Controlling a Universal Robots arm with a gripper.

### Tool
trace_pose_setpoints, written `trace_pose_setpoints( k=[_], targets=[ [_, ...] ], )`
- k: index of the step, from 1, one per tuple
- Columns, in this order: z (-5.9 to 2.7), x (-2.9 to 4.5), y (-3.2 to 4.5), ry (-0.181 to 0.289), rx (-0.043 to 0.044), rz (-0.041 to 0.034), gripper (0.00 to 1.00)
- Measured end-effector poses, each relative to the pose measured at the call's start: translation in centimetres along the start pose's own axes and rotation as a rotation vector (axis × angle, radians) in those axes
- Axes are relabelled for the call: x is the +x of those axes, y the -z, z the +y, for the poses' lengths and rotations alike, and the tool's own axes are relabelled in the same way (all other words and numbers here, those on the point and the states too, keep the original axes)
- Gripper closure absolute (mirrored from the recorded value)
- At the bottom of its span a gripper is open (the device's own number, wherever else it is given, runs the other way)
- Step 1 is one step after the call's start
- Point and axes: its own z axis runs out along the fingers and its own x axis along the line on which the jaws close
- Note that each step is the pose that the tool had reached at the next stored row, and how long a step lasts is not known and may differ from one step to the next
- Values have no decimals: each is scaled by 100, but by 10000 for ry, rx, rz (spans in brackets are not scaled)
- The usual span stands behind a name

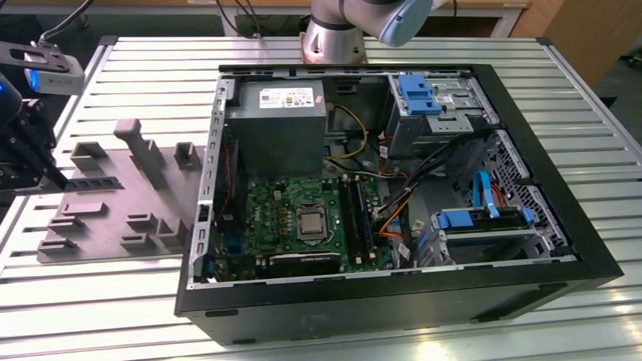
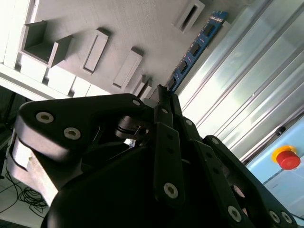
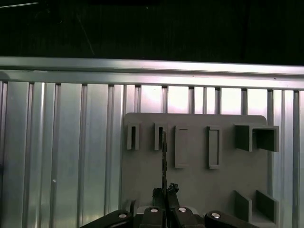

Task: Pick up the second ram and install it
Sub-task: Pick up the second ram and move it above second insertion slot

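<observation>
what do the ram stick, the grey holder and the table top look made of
Second ram: thin blue board carrying dark chips, so laminated circuit board. Grey holder: matte, uniform grey, likely plastic. Table top: ribbed, shiny silver, probably aluminium.

black claw (image 2: 164,92), silver screws (image 2: 171,190), grey-blue arm (image 1: 339,34)

Ribbed aluminium table (image 1: 101,301) carries a grey slotted holder plate (image 1: 110,199) right beneath the gripper (image 3: 165,192), with an open black computer case (image 1: 401,310) well beyond.
</observation>
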Motion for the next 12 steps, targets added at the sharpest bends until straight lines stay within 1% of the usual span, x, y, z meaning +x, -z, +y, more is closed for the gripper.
trace_pose_setpoints(
  k=[12],
  targets=[
    [1,-1,61,0,0,16,86]
  ],
)
